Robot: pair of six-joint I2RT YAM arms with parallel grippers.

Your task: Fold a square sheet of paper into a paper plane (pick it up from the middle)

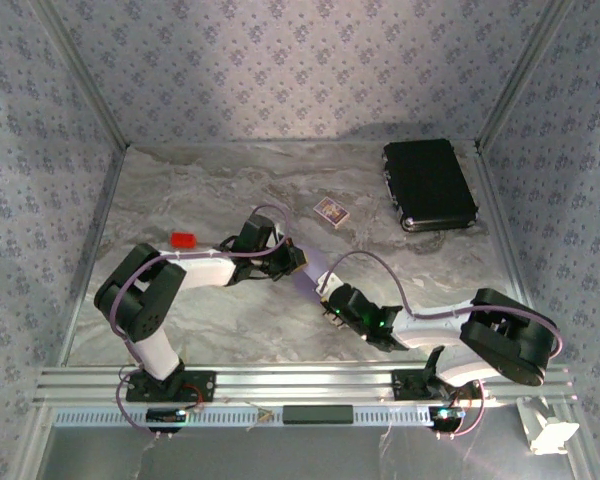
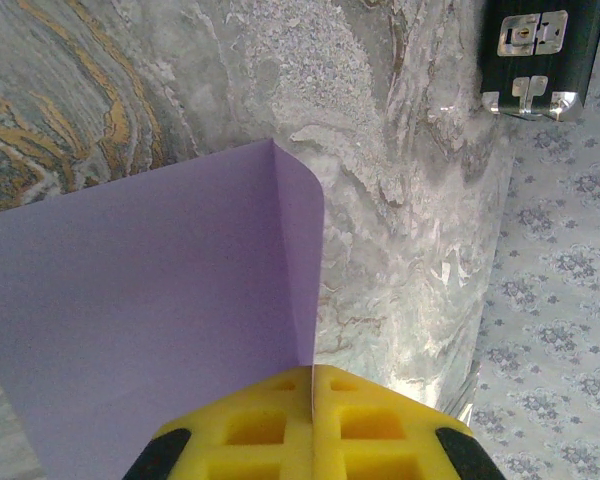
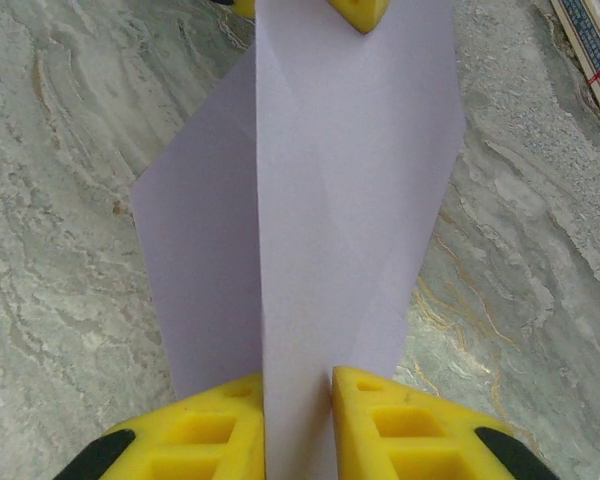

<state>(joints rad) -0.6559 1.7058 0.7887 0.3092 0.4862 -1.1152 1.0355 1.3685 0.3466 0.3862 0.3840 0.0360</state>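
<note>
Two robot arms are meeting over the ctr of the marble table [image 1: 180, 190], w/ a part-folded lilac paper sheet [image 3: 330, 200] stretching btwn their grippers. The L gripper [image 2: 312, 378] is pinching one end, its yellow pads shut tight on the paper at a crease. The R gripper [image 3: 298, 385] is straddling the opposite end w/ a folded strip running btwn its yellow fingers; whether they are pressing or merely flanking it cannot be told. The sheet is showing a lengthwise fold and slanted creases. Behind, a small patterned card [image 1: 331, 211] is lying mid-table, a red block [image 1: 184, 239] is sitting to the left, and a black case [image 1: 430, 183] is resting at the far right, all well apart from the paper.
</note>
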